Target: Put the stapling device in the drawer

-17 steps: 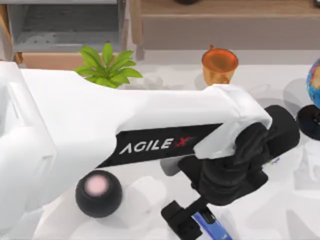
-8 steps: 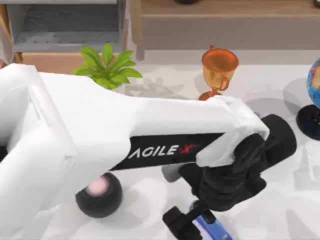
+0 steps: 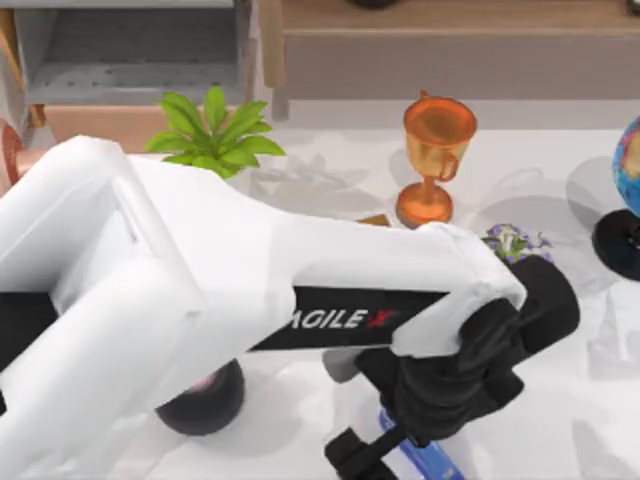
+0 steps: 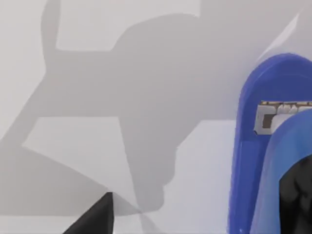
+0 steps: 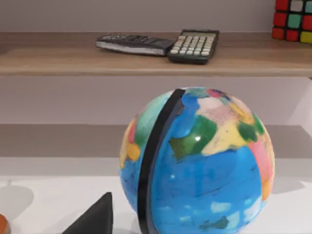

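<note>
The stapling device, bright blue, lies on the white table near the front edge. Close up it shows its blue nose and staple slot. My left gripper hangs low just over the table right beside it, open, with one dark fingertip off to one side of the device. The drawer stands pulled out at the back left, grey inside with a pale peach front panel. My right gripper is parked facing a globe, its one visible fingertip set wide.
A gold trophy, a green plant, small purple flowers and a black ball stand around my left arm. The globe is at the right edge. The brown shelf holds a calculator.
My left arm has swung toward the table's front edge, uncovering the trophy's base and the purple flowers. The stapling device lies about where it was.
</note>
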Controlling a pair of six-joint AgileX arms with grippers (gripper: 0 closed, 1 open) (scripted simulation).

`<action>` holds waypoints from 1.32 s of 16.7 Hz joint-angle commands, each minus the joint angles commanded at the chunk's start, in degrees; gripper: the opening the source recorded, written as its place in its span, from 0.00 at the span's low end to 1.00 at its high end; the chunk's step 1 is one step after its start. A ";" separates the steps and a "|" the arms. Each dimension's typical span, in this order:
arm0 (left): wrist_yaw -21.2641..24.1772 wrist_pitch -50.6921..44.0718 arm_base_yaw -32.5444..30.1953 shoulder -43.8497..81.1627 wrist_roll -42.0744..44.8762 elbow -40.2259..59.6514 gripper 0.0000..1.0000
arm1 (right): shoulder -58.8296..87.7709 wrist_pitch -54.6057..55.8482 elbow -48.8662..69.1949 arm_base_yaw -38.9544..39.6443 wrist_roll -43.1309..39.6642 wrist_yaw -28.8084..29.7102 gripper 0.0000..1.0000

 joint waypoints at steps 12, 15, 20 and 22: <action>0.00 0.00 0.00 0.00 0.00 0.00 0.02 | 0.00 0.00 0.00 0.00 0.00 0.00 1.00; 0.00 0.00 0.00 0.00 0.00 0.00 0.00 | 0.00 0.00 0.00 0.00 0.00 0.00 1.00; 0.00 0.00 0.00 0.00 0.00 0.00 0.00 | 0.00 0.00 0.00 0.00 0.00 0.00 1.00; -0.04 -0.19 0.07 -0.18 0.00 0.17 0.00 | 0.00 0.00 0.00 0.00 0.00 0.00 1.00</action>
